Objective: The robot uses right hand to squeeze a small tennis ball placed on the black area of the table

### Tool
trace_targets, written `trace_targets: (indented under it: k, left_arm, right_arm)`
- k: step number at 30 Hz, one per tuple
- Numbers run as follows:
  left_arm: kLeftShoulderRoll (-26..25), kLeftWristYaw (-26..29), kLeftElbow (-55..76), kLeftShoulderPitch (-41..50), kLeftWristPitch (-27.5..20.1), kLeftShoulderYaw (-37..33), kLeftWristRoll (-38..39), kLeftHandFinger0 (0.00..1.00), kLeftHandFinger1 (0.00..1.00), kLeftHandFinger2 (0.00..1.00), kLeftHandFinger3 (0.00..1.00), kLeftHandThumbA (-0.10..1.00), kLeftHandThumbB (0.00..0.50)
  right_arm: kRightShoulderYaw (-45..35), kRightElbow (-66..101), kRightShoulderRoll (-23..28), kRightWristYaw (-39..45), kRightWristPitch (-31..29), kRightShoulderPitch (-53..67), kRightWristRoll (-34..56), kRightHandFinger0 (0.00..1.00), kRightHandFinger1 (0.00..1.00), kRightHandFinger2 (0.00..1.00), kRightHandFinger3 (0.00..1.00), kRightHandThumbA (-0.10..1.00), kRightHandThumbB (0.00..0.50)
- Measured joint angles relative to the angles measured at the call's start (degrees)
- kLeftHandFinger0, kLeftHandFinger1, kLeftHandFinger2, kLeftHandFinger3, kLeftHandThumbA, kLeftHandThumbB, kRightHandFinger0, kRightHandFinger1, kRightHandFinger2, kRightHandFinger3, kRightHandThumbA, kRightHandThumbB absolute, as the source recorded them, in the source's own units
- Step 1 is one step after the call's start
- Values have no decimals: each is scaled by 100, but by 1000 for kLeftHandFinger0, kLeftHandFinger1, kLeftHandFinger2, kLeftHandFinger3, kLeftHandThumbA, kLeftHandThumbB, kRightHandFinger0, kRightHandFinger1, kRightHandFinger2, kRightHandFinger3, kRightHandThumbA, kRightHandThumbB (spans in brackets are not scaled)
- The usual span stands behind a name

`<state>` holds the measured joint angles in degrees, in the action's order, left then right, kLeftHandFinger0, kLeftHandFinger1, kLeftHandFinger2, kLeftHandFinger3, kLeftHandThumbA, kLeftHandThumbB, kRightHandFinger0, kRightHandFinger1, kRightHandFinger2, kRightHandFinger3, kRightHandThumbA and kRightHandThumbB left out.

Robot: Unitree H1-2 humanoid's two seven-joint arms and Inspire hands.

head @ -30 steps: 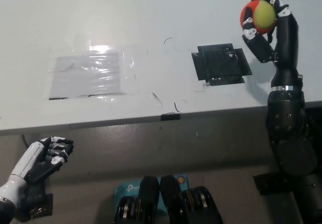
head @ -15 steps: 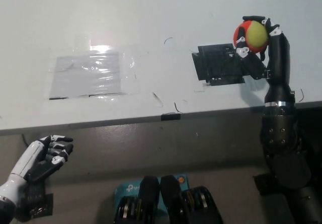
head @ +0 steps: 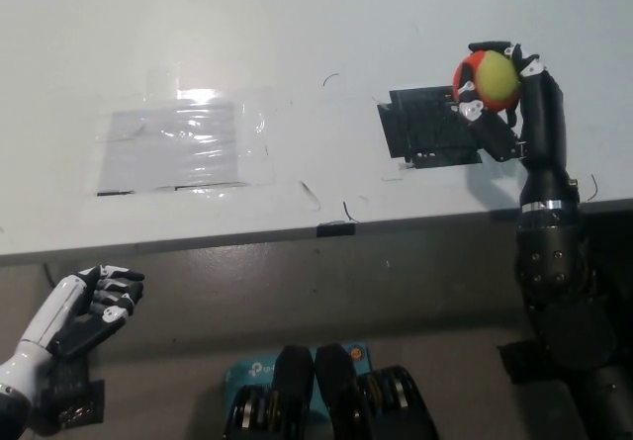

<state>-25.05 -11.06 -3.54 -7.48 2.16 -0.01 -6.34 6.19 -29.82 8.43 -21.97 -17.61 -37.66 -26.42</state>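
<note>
**Ball gripped at the black patch's right edge**

Right hand (head: 506,99), black, fingers wrapped around the small tennis ball (head: 492,77), yellow-green with an orange-red side. Ball sits in the grasp over the right edge of the black area (head: 427,127) on the white surface (head: 297,25); contact with the surface cannot be told. Left hand (head: 87,307), white, rests below the surface's front edge at lower left, fingers curled, holding nothing.

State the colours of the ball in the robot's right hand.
Yellow-green and orange-red ball, in the head view.
</note>
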Motion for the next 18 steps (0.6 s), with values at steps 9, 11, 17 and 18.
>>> trace_targets:
  k: [9, 11, 17, 18]
  left_arm:
    - [0, -20, -5, -11, -7, -9, 1, 409, 483, 551, 651, 644, 3]
    - [0, -24, -3, -14, -6, -9, 1, 411, 489, 559, 655, 666, 17]
    - [0, -54, 2, -34, -1, -11, -2, 388, 471, 539, 617, 703, 16]
    - [0, -62, 2, -34, -1, -12, -2, 388, 467, 533, 611, 698, 11]
  right_arm:
    - [1485, -957, 708, 1014, 772, -392, -734, 2, 424, 702, 447, -100, 21]
    - [1789, -1357, 749, 1231, 958, -520, -904, 78, 505, 762, 529, -100, 0]
    - [2172, -1741, 770, 1558, 1265, -904, -1125, 184, 438, 627, 655, -100, 21]
    - [2219, -1785, 770, 1584, 1305, -951, -1150, 294, 559, 747, 718, -100, 45]
